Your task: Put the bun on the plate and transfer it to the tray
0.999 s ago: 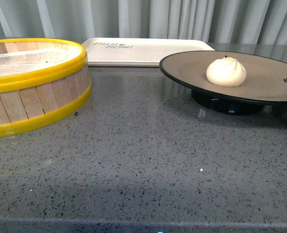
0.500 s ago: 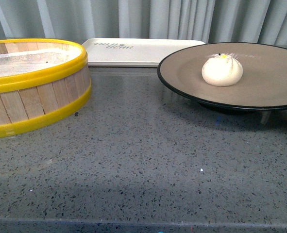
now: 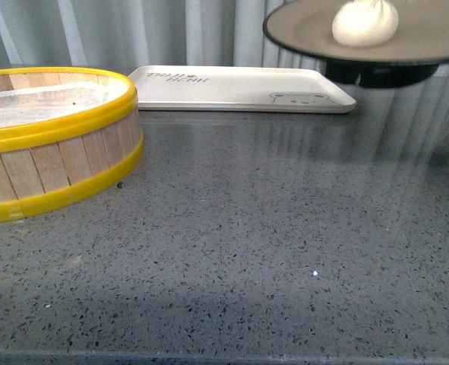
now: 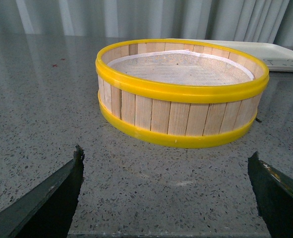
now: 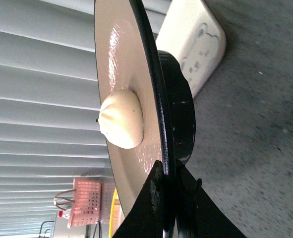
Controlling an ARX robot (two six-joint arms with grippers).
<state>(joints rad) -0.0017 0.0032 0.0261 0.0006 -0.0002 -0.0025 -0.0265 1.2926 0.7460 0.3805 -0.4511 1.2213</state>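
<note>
The tan plate (image 3: 308, 26) with a black rim hangs in the air at the top right of the front view, above and right of the cream tray (image 3: 232, 87). The white bun (image 3: 365, 21) sits on it. In the right wrist view my right gripper (image 5: 167, 181) is shut on the plate's black rim (image 5: 156, 99), with the bun (image 5: 122, 119) on the plate's face and the tray (image 5: 191, 44) beyond. My left gripper (image 4: 166, 171) is open and empty, low over the counter in front of the steamer basket (image 4: 181, 94).
A yellow-rimmed wooden steamer basket (image 3: 49, 141) stands at the left of the grey speckled counter (image 3: 247, 243). Grey curtains hang behind the tray. A pink basket (image 5: 89, 201) shows far off in the right wrist view.
The plate with the bun on it has risen off the counter into the air, uncovering the tray's right end. The basket and tray have not moved.
</note>
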